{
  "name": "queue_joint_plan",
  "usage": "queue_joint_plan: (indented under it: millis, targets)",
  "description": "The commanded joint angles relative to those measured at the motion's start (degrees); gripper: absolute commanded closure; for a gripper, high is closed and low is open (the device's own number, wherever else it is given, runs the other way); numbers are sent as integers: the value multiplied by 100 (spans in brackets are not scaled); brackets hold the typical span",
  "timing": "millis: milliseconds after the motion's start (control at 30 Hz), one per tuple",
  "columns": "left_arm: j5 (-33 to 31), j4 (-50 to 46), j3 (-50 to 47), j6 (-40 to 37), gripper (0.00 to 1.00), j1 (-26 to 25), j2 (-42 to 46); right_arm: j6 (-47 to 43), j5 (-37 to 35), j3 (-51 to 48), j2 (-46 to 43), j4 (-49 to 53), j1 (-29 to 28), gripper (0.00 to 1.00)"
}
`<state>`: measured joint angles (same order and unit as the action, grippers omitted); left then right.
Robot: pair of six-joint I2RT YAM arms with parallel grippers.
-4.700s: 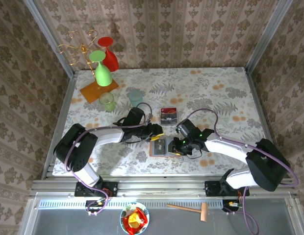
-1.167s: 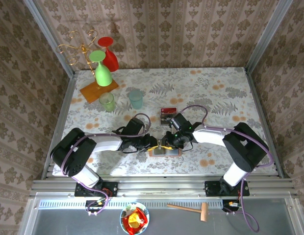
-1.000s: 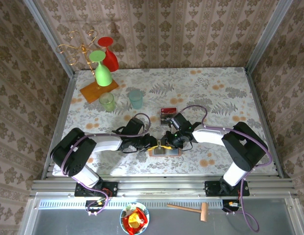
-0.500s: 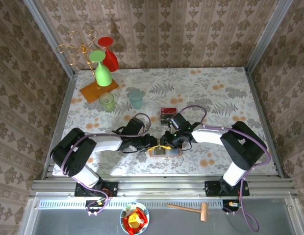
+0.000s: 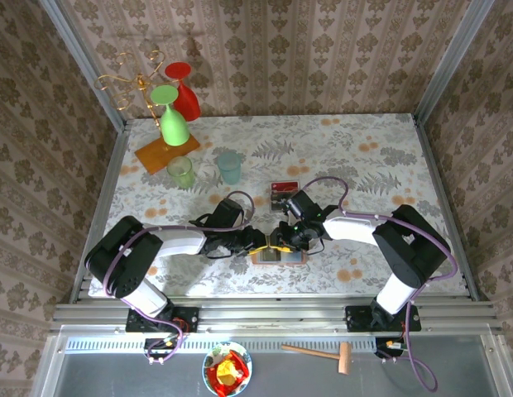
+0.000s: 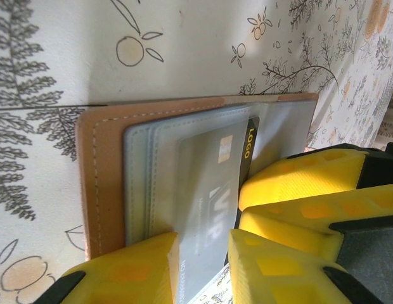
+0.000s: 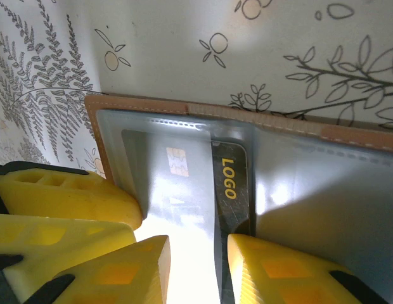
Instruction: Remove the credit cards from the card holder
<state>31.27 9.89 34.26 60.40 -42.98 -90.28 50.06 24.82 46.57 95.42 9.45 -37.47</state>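
Observation:
The card holder [image 5: 280,256] lies open near the table's front edge, tan rim [image 6: 98,177] [image 7: 361,136] around grey-blue pockets. A grey chip card [image 6: 209,171] [image 7: 177,177] sticks partway out of a pocket, over a black card printed LOGO [image 7: 231,183] [image 6: 251,139]. My left gripper [image 5: 261,241] [image 6: 203,253] comes from the left and my right gripper [image 5: 281,240] [image 7: 198,253] from the right; their tips meet over the holder. Both stand slightly open, jaws either side of the grey card's protruding end. More credit cards [image 5: 285,193], dark with a red band, lie behind the holder.
At the back left an orange rack base [image 5: 167,154] carries a green glass [image 5: 174,124] and a red glass [image 5: 186,95]. Two small cups [image 5: 181,170] [image 5: 229,165] sit nearby. The table's front edge [image 5: 273,291] is close in front of the holder.
Over the last second both arms have hardly moved. Several seconds ago the grippers stood wider apart at the holder's sides; since then they have closed in over it.

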Motion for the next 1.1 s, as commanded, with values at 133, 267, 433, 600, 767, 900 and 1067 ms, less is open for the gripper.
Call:
queue_joint_plan:
  millis: [133,267,433,600,767,900,1067]
  targets:
    - [-34,-101,-50,-50,72,70,-31,-129,-410,72,-199,601,21,66]
    - [-19,-108,13,-38,72,68,5,-102,-305,87,-276,553,19,66]
    - [19,-218,238,-63,72,70,58,-42,-207,29,-447,370,51,66]
    - [92,-343,470,-120,74,44,38,-83,-164,-33,-572,379,147,67]
    - [128,-396,597,-156,77,-22,-117,-185,-27,-44,-503,394,231,69]
    - [153,-372,598,-183,83,-44,-272,-232,9,-52,-401,387,234,69]
    - [189,-232,467,-181,89,-38,-451,-253,44,-95,-287,334,258,69]
